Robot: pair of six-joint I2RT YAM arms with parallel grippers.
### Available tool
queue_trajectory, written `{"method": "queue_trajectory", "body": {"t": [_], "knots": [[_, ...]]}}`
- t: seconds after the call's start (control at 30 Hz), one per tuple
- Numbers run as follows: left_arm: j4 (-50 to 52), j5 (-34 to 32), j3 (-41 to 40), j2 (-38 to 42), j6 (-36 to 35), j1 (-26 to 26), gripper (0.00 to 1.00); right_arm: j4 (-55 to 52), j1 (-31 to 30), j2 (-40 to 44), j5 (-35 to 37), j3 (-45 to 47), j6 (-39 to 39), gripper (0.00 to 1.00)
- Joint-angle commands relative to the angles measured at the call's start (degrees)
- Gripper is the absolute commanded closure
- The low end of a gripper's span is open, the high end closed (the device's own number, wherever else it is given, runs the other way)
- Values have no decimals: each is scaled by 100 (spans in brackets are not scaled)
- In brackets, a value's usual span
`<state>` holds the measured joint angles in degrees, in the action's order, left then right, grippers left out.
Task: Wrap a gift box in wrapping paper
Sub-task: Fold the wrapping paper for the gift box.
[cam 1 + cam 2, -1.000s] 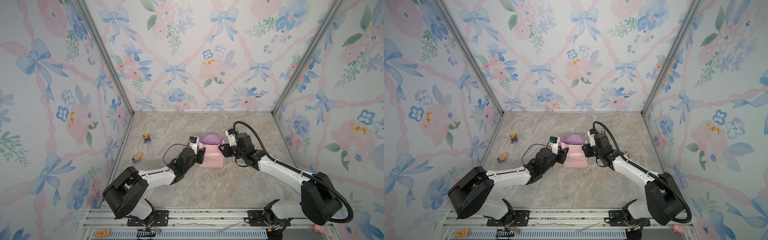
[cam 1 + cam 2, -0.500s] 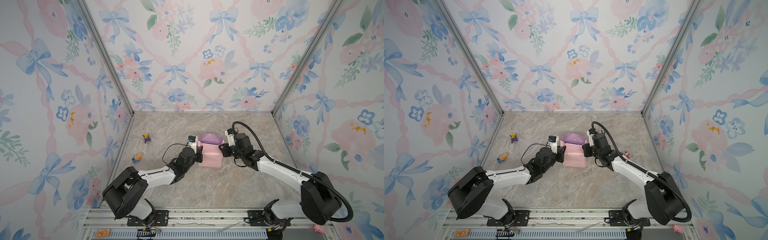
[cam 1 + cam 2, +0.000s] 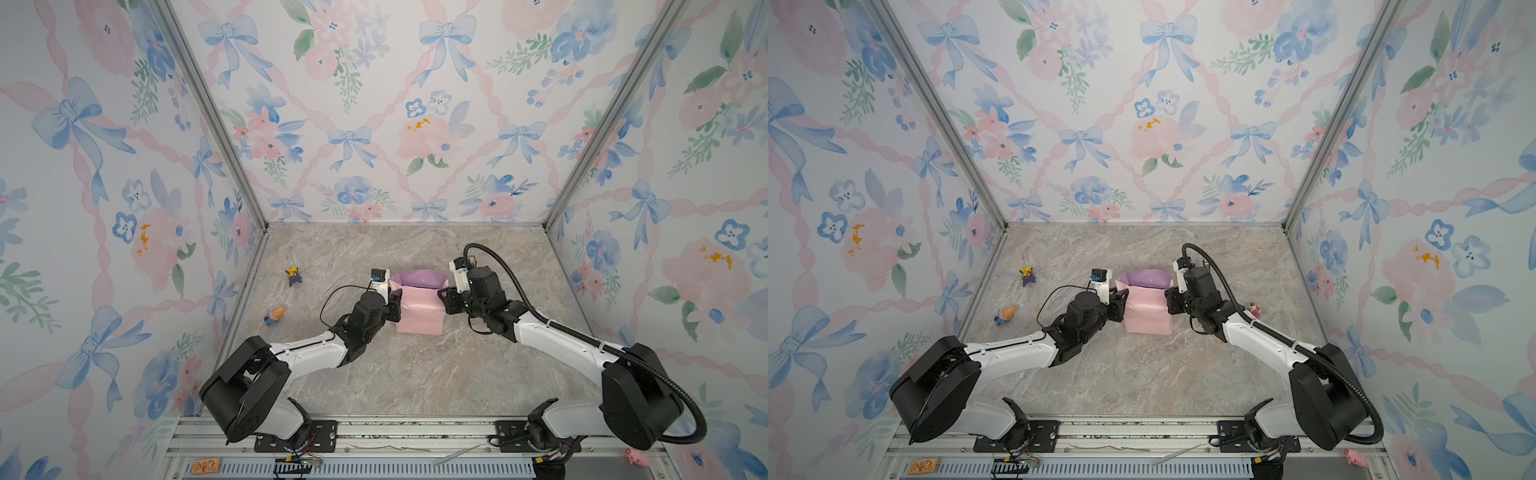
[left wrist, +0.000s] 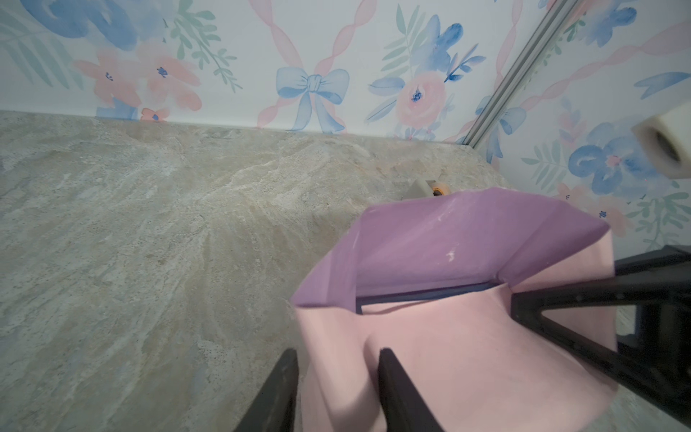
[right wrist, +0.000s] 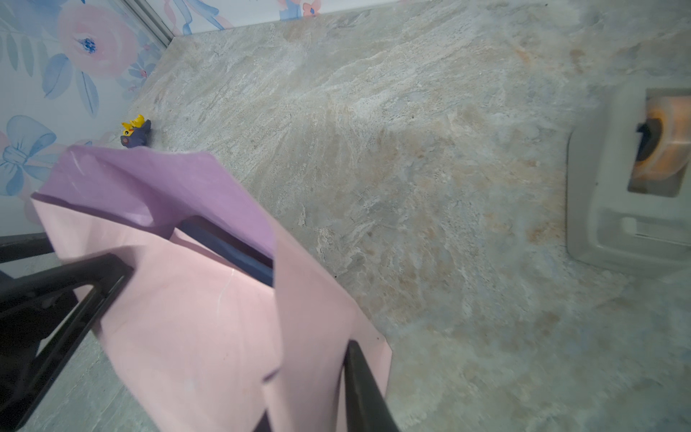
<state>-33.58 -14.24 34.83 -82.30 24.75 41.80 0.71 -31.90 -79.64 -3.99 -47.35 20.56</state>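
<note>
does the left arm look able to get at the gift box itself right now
Probably not directly. The wrapping paper covers the gift box, leaving only a navy strip showing at the open far end, and the left fingers straddle a pink fold on the paper's side.

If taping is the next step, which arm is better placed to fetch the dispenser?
Right, probably. Its wrist view shows the dispenser across bare table from the right gripper. From the left gripper, it lies behind the raised paper.
</note>
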Motion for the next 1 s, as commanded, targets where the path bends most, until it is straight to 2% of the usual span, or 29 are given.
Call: {"method": "queue_trajectory", "body": {"t": [0.0,0.23,0.37,0.5,0.57,0.8,0.97], "knots": [[82,79,52,-8,78,-54,65,-318,-49,-92,120,87,-83,80],[87,248,147,-147,88,-17,80,-220,-107,-72,50,78,-27,81],[89,38,190,-144,-103,125,84,-202,-160,-47,56,62,-4,79],[154,-151,182,-86,-201,209,81,-285,-184,147,47,38,10,60],[226,-248,182,-87,-217,223,75,-349,-185,256,21,38,21,57],[291,-343,138,-218,-195,267,71,-270,-196,97,-58,182,95,66],[308,-489,103,-250,-225,302,82,-324,-210,15,77,134,94,70]]}}
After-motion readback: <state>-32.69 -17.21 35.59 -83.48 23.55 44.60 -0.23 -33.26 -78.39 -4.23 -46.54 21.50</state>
